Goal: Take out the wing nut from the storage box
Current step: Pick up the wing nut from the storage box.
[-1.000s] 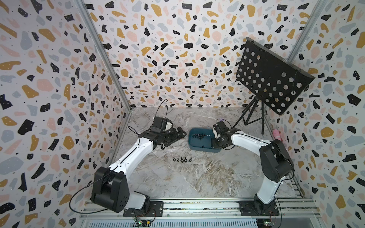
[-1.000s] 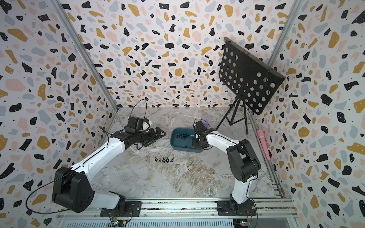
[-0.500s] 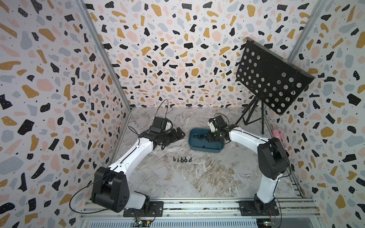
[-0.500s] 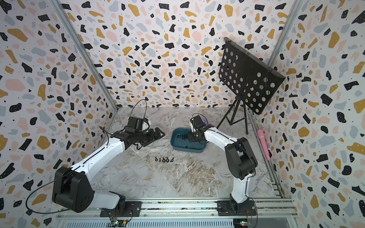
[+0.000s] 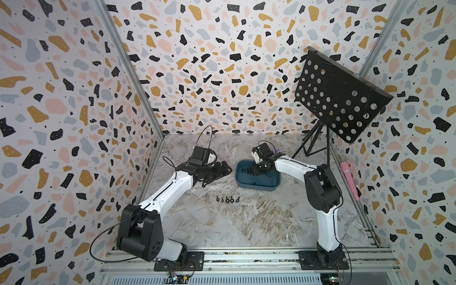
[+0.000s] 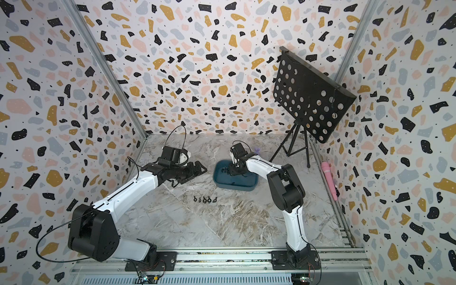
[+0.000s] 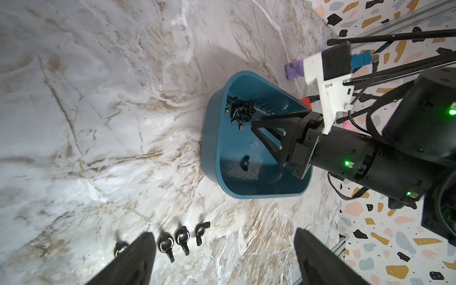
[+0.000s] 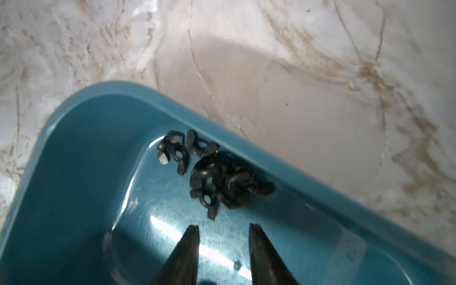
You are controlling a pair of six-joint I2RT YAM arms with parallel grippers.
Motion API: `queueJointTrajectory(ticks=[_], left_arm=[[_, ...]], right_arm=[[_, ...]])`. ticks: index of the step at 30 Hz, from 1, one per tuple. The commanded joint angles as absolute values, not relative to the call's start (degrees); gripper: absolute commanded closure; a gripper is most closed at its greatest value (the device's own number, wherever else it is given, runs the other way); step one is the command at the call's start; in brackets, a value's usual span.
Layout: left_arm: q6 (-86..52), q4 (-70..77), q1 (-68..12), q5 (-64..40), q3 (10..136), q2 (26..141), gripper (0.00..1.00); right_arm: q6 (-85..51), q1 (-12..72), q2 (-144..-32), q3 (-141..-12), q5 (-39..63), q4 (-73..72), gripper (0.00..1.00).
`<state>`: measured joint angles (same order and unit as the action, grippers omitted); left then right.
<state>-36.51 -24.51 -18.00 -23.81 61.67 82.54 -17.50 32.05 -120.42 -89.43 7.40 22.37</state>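
The right gripper (image 8: 223, 228) is already down inside the storage box (image 8: 98, 91), its jaws apart with a modest gap and nothing between them. The heap of black wing nuts (image 8: 222, 182) lies just ahead of the tips, to their left in the scene, pressed against the wall in the far left part of the box. The nuts are piled at mixed angles, some overlapping, so the heap has no single long axis. The nut closest to the tips (image 8: 207, 199) lies flat with its hole showing, and looks the easiest one to pinch across the wings. One more wing nut (image 7: 245, 163) lies alone on the box floor, nearer the front wall.

The right arm is plainly the nearer one. The left gripper (image 7: 223, 234) hangs left of the box and outside it, jaws wide apart and empty.

A row of wing nuts (image 5: 228, 199) lies on the marble surface, near of the box and well apart from it. Nothing stands between the right jaws and the heap. The likely trouble is the box wall right behind the nuts, and lifting two tangled nuts at once.

A red block (image 7: 306, 102) sits behind the box. A music stand (image 5: 340, 96) and a pink wand (image 5: 349, 180) keep to the right.
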Motion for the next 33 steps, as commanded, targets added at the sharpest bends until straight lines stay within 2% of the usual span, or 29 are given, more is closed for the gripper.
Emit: queueJointTrajectory(ticks=[1,9,14,16,18,27,33], left_arm=[[-34.89,-24.26,-17.67,-24.89,63.88,82.89,0.09],[-34.8,-24.27,-17.67,-25.19,63.98,83.12,0.09],[-34.67,-24.34,-17.67,-25.22,63.9,82.93,0.09],[-34.64,-24.3,-17.65,-25.15,63.9,82.94,0.09],[-34.62,-24.32,-17.62,-25.23,63.9,83.01,0.09],[-34.59,-24.26,-17.62,-25.73,63.98,83.23,0.09],[-34.63,-24.26,-17.67,-25.93,63.98,83.02,0.09]], right_arm=[[-16.96,32.08,-120.69,-92.15,8.51,23.64,0.62],[-16.61,32.39,-124.72,-96.26,8.48,25.39,0.62],[-17.09,32.52,-124.69,-95.69,8.35,26.33,0.76],[-17.53,32.54,-123.2,-93.36,7.8,25.63,0.85],[-17.99,32.52,-121.58,-91.29,6.88,25.68,0.87],[-18.72,32.52,-114.24,-81.39,3.55,25.4,0.85],[-18.91,32.39,-112.59,-82.78,4.49,25.19,0.72]])
